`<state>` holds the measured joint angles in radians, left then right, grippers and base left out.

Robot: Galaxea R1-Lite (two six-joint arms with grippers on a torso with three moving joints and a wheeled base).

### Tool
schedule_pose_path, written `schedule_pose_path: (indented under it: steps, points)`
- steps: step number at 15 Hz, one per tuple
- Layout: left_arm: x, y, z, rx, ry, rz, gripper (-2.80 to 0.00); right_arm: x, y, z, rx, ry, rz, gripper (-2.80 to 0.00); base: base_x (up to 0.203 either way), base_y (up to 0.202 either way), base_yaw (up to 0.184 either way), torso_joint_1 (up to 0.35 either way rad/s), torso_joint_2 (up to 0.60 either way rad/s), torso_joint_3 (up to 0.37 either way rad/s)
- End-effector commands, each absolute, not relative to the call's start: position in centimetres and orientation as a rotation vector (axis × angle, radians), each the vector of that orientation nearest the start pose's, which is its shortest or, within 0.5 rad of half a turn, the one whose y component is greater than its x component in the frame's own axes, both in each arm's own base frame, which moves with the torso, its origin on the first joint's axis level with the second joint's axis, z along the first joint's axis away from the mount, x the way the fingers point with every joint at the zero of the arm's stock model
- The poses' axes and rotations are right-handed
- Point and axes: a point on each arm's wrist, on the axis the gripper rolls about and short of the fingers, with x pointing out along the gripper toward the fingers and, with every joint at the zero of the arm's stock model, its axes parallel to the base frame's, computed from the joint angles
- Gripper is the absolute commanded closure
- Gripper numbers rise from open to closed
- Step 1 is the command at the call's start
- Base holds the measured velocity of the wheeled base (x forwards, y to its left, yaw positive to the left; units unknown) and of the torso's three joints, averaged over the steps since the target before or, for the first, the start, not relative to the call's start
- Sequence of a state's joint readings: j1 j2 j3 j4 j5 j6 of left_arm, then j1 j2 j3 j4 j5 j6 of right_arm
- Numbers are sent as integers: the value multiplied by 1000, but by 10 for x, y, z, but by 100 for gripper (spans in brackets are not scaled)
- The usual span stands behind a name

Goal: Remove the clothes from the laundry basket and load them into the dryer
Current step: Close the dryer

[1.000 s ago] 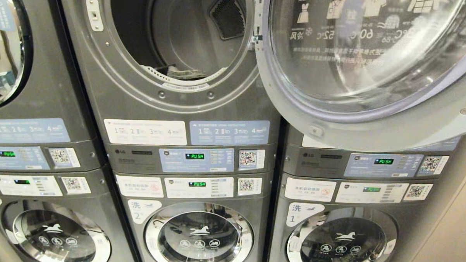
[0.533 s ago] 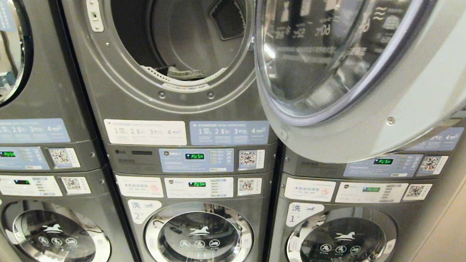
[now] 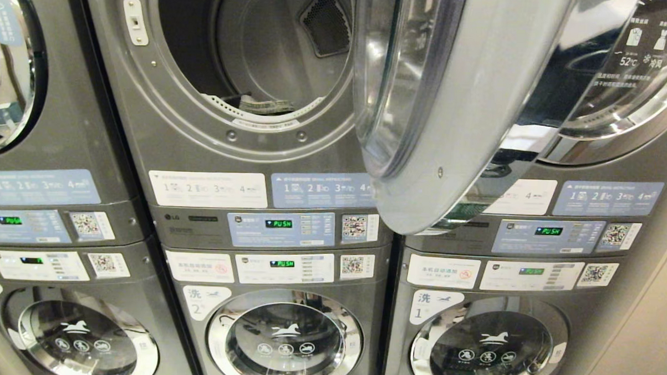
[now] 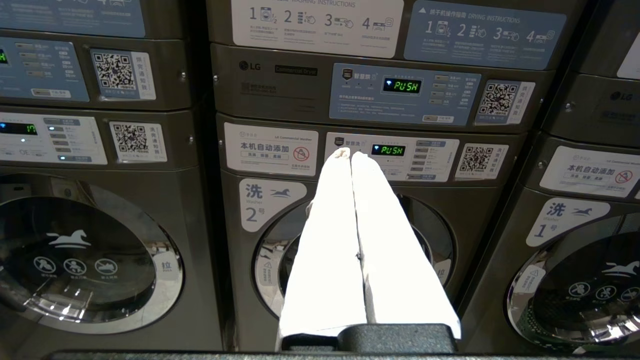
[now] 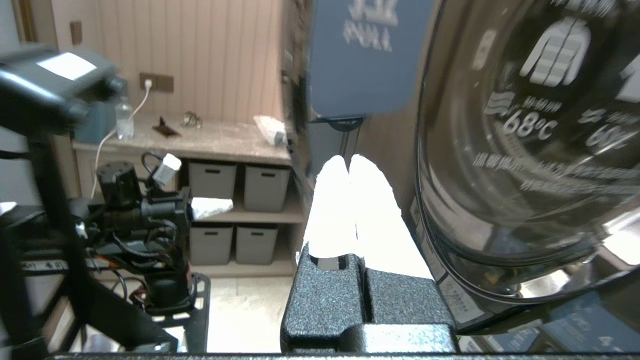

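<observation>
Grey dryer door (image 3: 453, 103) half-swung in the head view; only wrist views with each empty pincer (image 5: 349, 162) pressed closed.

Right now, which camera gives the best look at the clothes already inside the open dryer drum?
The head view: it looks straight into the open dryer drum, where a bit of folded fabric lies at the bottom front. The left wrist view shows only control panels and washer doors below. The right wrist view faces the dryer door, not the drum.

Grey dryer (image 3: 245, 168), upper unit of middle stack; round glass door (image 3: 425, 102) swung half open, edge-on; folded clothes (image 3: 265, 104) low inside drum.
</observation>
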<state>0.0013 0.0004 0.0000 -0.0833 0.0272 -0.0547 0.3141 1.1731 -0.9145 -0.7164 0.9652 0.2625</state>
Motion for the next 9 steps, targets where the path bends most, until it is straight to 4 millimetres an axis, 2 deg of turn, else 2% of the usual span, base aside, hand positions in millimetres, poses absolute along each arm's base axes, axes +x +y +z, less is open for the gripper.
schedule_pose_path:
  steps: [1, 3, 5, 9]
  points:
    - [-21, 1, 76, -56, -58, 28, 0, 169, 92, 334, 58, -251, 1340, 0, 0, 0, 0, 0, 0, 0]
    - [-21, 1, 76, -56, -56, 28, 0, 182, 106, 334, 64, -249, 1317, 0, 0, 0, 0, 0, 0, 0]
    - [-21, 1, 76, -56, -57, 28, 0, 190, 113, 336, 65, -250, 1319, 0, 0, 0, 0, 0, 0, 0]
    - [-21, 1, 76, -56, -57, 28, 0, 193, 152, 339, 86, -245, 1447, 0, 0, 0, 0, 0, 0, 0]
